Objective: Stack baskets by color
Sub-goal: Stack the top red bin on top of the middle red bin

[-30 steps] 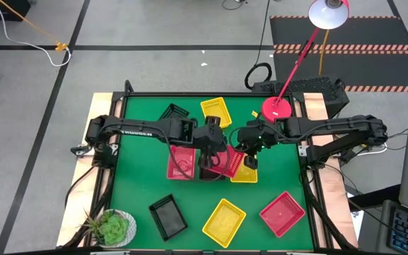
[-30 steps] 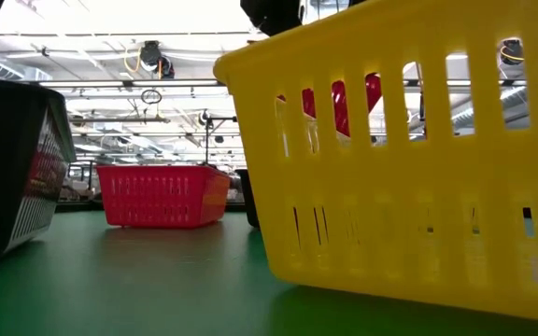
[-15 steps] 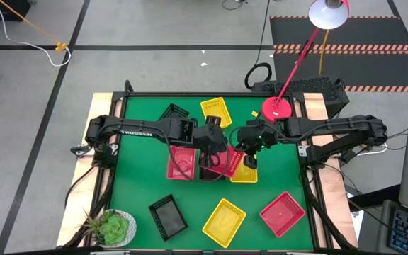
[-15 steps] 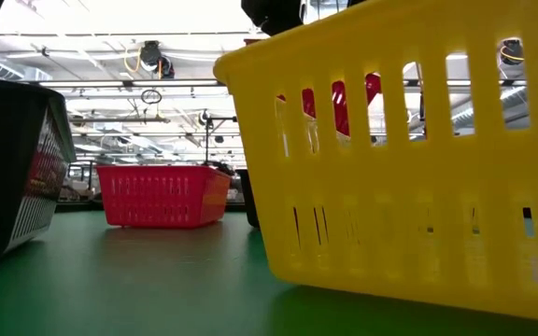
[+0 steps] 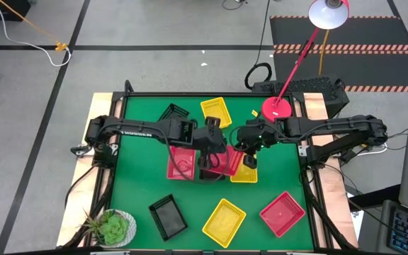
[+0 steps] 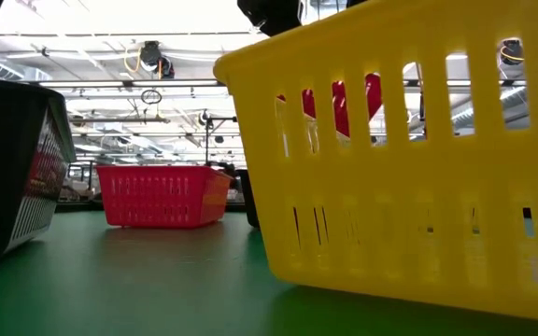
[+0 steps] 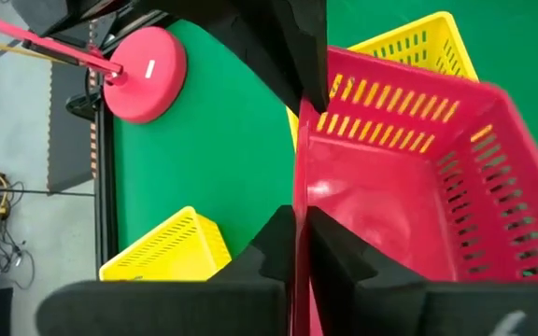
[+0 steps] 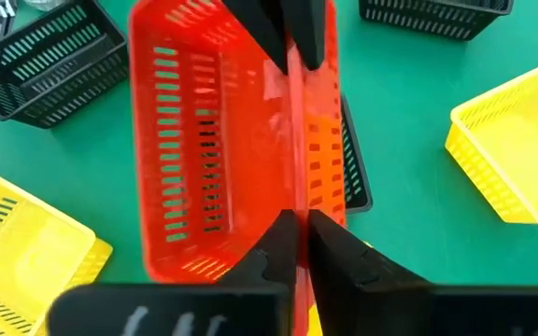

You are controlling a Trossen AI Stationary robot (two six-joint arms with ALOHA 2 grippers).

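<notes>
Over the middle of the table, my two grippers hold a red basket [image 5: 230,160] between them. My left gripper [image 7: 300,213] comes from the left and my right gripper [image 8: 297,217] from the right; both are shut on it. A second red basket [image 5: 181,162] stands on its bottom on the green mat just to the left. A black basket [image 5: 209,172] and a yellow basket [image 5: 246,172] lie under the held one. More baskets lie around: yellow [image 5: 216,111] and black [image 5: 175,113] at the far side, black [image 5: 167,216], yellow [image 5: 224,222] and red [image 5: 282,212] near the front. My left gripper pinches one long side wall of the red basket at its rim [image 7: 296,177], one finger inside and one outside. It slants down from the table's left. The basket is lifted clear and tilted. My right gripper pinches the same long wall at its rim [image 8: 296,187] near the other end, one finger inside and one outside. It slants down from the table's right. The basket hangs tilted between the two grippers, over the black basket [image 8: 353,173].
The round red lamp base [image 5: 277,108] stands at the far right of the mat, its arm reaching up to the lamp head [image 5: 329,13]. A potted plant [image 5: 112,228] sits at the near left corner. Bare mat lies at the left [image 5: 137,177].
My left gripper has shut on the red basket's wall. Both arms have kept their place, and the basket stays lifted between them.
</notes>
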